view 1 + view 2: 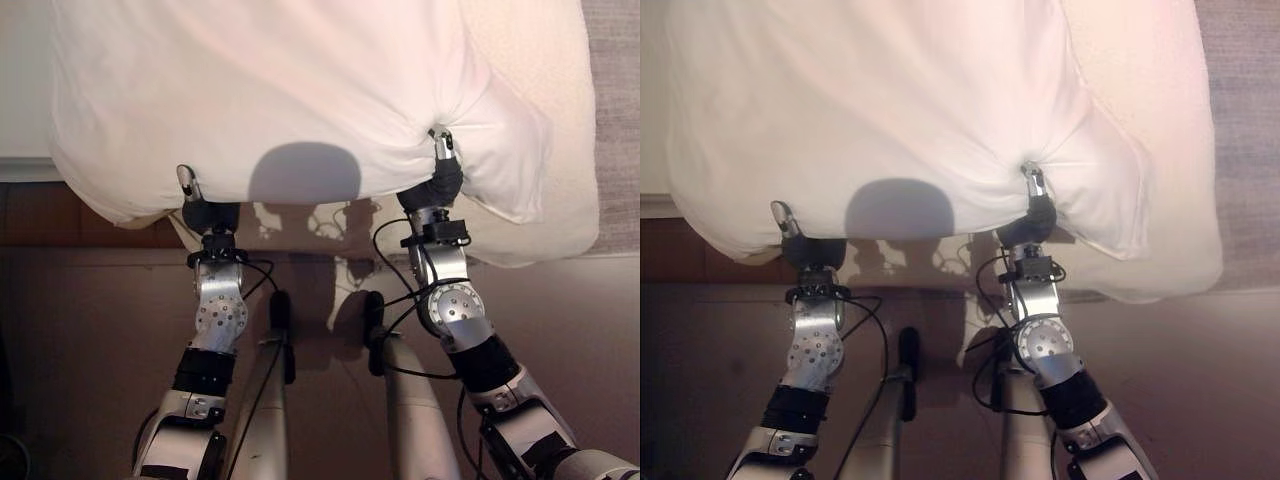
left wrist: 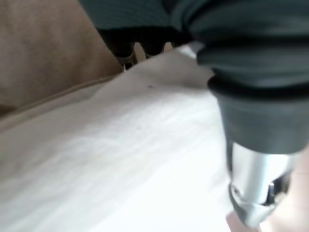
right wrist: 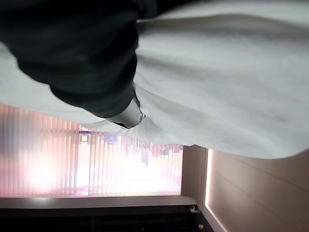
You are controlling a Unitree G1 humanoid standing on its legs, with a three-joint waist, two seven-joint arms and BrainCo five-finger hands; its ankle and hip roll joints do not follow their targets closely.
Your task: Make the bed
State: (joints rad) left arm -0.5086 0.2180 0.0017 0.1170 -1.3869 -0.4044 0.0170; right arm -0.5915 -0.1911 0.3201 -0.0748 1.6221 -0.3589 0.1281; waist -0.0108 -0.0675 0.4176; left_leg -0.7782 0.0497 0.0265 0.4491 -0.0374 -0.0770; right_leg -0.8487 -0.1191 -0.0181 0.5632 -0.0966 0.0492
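Observation:
A white sheet (image 1: 300, 90) hangs spread wide in front of me, its lower edge held up by my right hand. My left hand (image 1: 205, 212) is open at that edge at the lower left, its thumb (image 2: 256, 183) lying on top of the cloth and its fingers spread behind. At the right, my right hand (image 1: 443, 180) pinches the sheet where the cloth bunches into radiating folds. The right wrist view has the same cloth (image 3: 217, 87) draped over that hand's dark cover (image 3: 87, 58). Behind the sheet lies a cream textured bed cover (image 1: 560, 120).
Brown floor (image 1: 100, 300) runs beneath the sheet's edge. A grey carpet strip (image 1: 615, 100) borders the bed at the far right, and a pale ledge (image 1: 22, 165) sits at the left. A window with vertical blinds (image 3: 72, 154) appears in the right wrist view.

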